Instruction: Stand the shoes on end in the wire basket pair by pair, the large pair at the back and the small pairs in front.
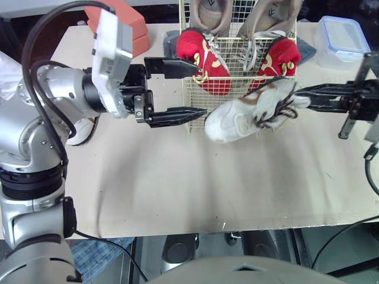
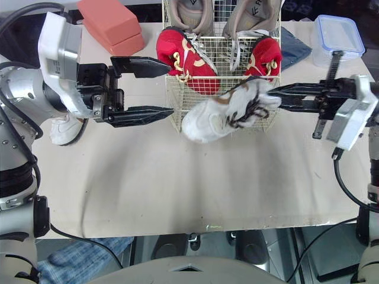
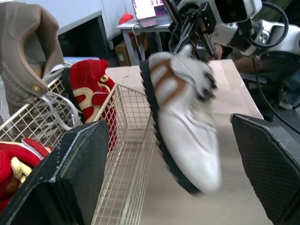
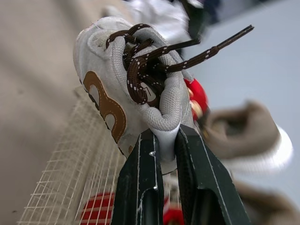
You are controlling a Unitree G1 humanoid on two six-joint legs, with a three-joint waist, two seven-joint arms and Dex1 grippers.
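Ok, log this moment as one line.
right gripper: shut on white shoe, aloft at wire basket front | left gripper: open, beside shoe | basket: tan pair back, red pair front, upright

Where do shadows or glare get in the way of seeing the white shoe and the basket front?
Left eye view: even light, soft shadows on the table near the white shoe and wire basket, no glare. Left wrist view: a laptop screen glows behind the shoe. Right wrist view: the right gripper, shut on the shoe, is well lit against a pale backdrop.
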